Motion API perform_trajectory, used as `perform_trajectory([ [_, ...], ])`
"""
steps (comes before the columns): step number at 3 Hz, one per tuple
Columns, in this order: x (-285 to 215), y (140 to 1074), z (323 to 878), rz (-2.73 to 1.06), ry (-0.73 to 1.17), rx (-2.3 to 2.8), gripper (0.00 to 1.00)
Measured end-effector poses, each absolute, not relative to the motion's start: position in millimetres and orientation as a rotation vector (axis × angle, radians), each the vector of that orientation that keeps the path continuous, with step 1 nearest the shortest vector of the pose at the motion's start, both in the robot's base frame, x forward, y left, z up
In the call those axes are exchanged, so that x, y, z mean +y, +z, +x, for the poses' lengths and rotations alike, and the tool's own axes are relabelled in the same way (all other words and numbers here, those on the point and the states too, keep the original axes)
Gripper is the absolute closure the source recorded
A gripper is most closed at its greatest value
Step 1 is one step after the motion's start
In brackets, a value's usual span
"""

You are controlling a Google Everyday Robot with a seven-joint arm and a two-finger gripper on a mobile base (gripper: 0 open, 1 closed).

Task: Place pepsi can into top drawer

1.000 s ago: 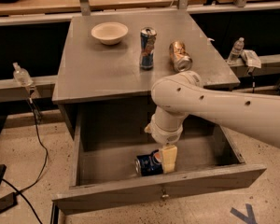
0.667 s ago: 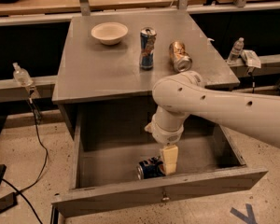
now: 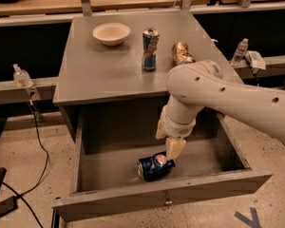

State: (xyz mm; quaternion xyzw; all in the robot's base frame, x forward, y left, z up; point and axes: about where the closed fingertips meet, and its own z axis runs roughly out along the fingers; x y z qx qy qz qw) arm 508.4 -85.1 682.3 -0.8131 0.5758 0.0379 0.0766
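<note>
The pepsi can point(image 3: 155, 166) lies on its side on the floor of the open top drawer point(image 3: 190, 190), near the front panel and a little left of centre. Its round logo end faces up and right. My gripper point(image 3: 169, 145) hangs down inside the drawer from the big white arm, just above and to the right of the can. Its tan fingers point(image 3: 175, 148) stand apart, and the lower fingertip is at the can's upper end. The can rests on the drawer floor and is not held.
On the cabinet top stand a white bowl point(image 3: 111, 33), a tall slim blue-and-silver can point(image 3: 150, 49) and a gold can point(image 3: 181, 52) on its side. Water bottles point(image 3: 22, 76) point(image 3: 240, 51) sit on low benches at both sides. A cable runs on the floor at left.
My gripper has risen slightly off the pepsi can, which stays lying on the drawer floor near the front panel.
</note>
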Motion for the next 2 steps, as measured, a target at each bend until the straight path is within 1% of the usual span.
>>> perform_trajectory([
  [1,-100.2,712.3,508.0,-2.420,0.070,1.708,0.70],
  [2,-100.7,712.9,507.4,-2.422,0.069,1.706,0.67],
])
